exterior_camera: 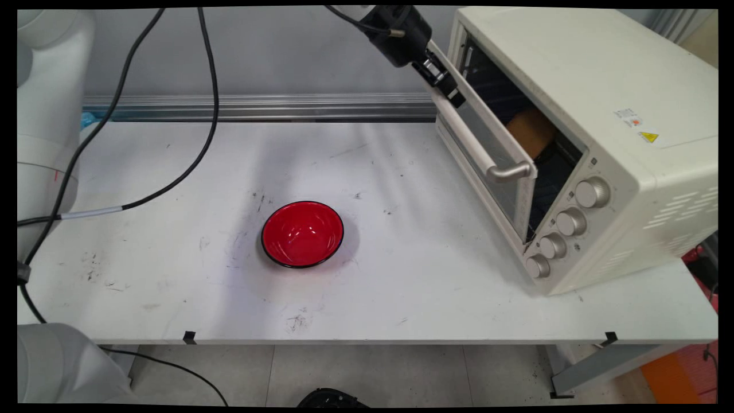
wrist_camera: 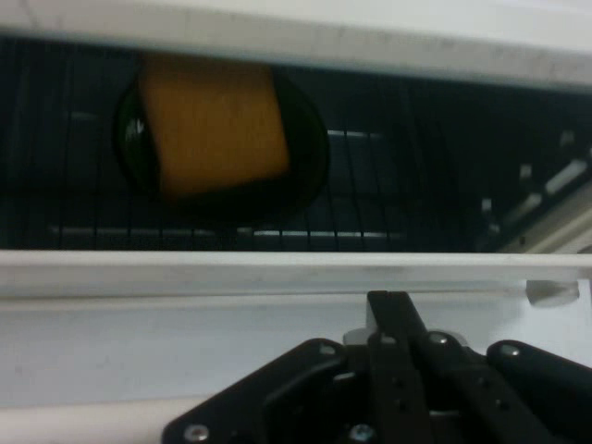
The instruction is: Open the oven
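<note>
Cream-white oven (exterior_camera: 602,103) on the table's (exterior_camera: 401,298) right, door (exterior_camera: 487,132) ajar. Black gripper (exterior_camera: 453,97) touching the far end of the door handle (exterior_camera: 476,143); red bowl (exterior_camera: 302,233) well apart, left.

Hand view: claw closed, empty, against the handle; inside, orange block (wrist_camera: 213,120) on dark plate (wrist_camera: 310,157).

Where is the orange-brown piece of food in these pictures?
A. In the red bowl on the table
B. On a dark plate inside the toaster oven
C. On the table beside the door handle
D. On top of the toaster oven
B: the hand view shows the orange-brown food lying on a dark plate on the rack inside the toaster oven, behind its partly open door; the red bowl holds nothing.
</note>
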Motion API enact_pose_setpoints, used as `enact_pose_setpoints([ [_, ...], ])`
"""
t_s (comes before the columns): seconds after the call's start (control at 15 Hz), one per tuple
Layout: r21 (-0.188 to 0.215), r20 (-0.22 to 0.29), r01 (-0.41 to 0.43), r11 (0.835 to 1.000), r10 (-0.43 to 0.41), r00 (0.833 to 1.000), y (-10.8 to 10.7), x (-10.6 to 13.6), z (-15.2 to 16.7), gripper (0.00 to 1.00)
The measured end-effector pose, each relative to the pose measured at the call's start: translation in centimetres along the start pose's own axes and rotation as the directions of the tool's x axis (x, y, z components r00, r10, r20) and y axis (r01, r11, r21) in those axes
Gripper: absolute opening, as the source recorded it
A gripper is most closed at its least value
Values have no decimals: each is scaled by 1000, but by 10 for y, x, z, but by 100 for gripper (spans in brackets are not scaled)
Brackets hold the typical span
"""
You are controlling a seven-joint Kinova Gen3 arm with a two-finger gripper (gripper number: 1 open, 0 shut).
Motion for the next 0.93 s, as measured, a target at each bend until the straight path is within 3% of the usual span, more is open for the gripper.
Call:
enact_pose_setpoints([
  [0.93, 13, 66, -2, 1000, 1, 998, -3, -39, -8, 0],
])
